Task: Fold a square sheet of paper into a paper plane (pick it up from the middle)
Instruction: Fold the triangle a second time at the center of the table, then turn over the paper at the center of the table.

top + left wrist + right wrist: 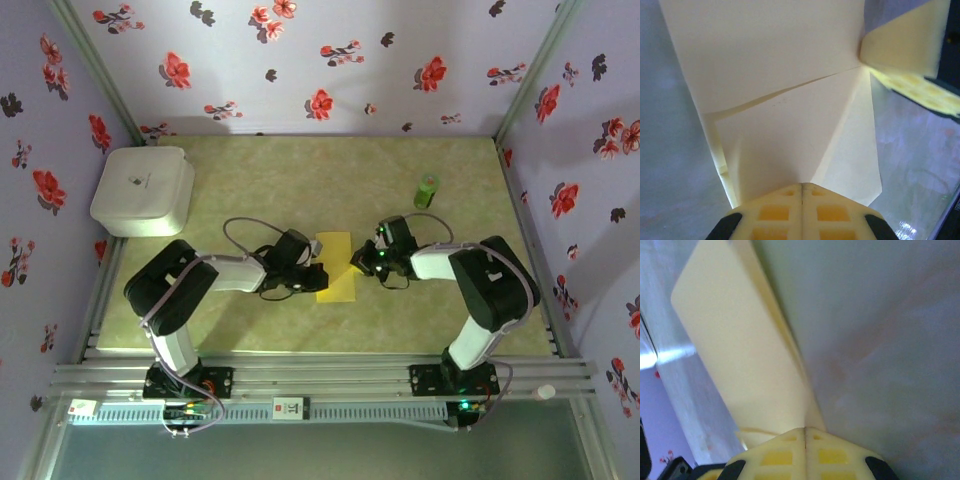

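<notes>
The square sheet of paper [336, 250] lies on the table between the two arms, bright yellow, partly folded into a tall narrow shape. In the left wrist view the paper [780, 65] shows a slanted flap edge and creases. My left gripper [318, 274] is at its left edge, jaws shut, tips [802, 186] resting on the folded flap. My right gripper [358, 262] is at the right edge, also shut, its tips [805, 430] meeting the edge of the paper [740, 340]. The right gripper's fingers [905, 55] touch the sheet where the flap edge ends.
A white rounded box [143, 190] stands at the back left of the mat. A small green cylinder [427, 190] stands at the back right. Flowered walls close in three sides, and a metal rail [320, 378] runs along the near edge.
</notes>
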You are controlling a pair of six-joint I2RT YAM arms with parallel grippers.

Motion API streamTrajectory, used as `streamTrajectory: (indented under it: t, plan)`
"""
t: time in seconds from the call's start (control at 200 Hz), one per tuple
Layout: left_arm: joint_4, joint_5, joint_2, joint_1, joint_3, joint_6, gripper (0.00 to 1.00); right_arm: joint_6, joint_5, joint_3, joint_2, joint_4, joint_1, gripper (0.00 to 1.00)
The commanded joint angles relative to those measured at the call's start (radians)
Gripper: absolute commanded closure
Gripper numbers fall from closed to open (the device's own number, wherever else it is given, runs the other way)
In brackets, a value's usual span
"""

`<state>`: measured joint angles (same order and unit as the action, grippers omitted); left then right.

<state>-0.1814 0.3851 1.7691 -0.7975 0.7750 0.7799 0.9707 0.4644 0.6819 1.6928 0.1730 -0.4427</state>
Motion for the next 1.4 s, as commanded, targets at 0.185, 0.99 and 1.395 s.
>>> streamTrajectory:
  t: [0.185,0.99,1.395]
  plan:
    - [0.045,-0.039,-0.092,-0.007,-0.055,0.059,0.99,-0.031,-0.088,0.01,-0.183,-0.144,-0.015,0.95]
    - [0.22,-0.039,0.016,0.043,0.077,-0.123,0.98,0.133,-0.15,-0.132,-0.358,-0.285,-0.247,0.74]
    - [0.215,-0.03,0.022,0.043,0.072,-0.112,0.99,0.146,-0.146,-0.096,-0.256,-0.236,-0.281,0.69]
